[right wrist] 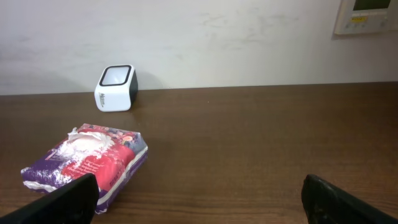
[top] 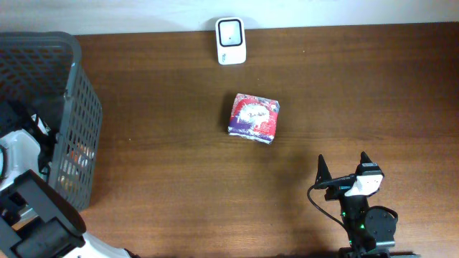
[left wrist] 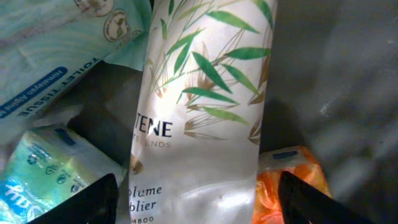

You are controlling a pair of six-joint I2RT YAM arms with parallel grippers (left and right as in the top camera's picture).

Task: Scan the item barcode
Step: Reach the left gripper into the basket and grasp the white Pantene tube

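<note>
Red-and-purple packet (top: pixel 253 117) lies flat near the middle of the table (top: pixel 165 165), and no claw is touching it. We see the white scanner (top: pixel 231 41) at the top edge of the overhead frame, above the packet and apart from it, against the pale wall. In the right wrist view the packet (right wrist: pixel 87 163) sits at the lower left and the scanner (right wrist: pixel 115 88) stands behind it with its window tilted upward.

Our right claw (top: pixel 343 159) rests at the lower right of the overhead frame, well apart from the packet, with its jaws spread wide and nothing between them. In its own view, the dark fingers sit at the two bottom corners.

Our left arm (top: pixel 36 215) reaches into the grey mesh basket (top: pixel 82 122) at the left edge of the overhead frame. The left claw (left wrist: pixel 198 180) hangs inside it with jaws wide, one finger on each side of a white bottle (left wrist: pixel 199 93) printed with green leaves. We cannot tell whether the fingers touch the bottle. Beside it lie a teal tissue pack (left wrist: pixel 43 180) at the upper left and an orange pack (left wrist: pixel 289 174) at the lower right.
</note>
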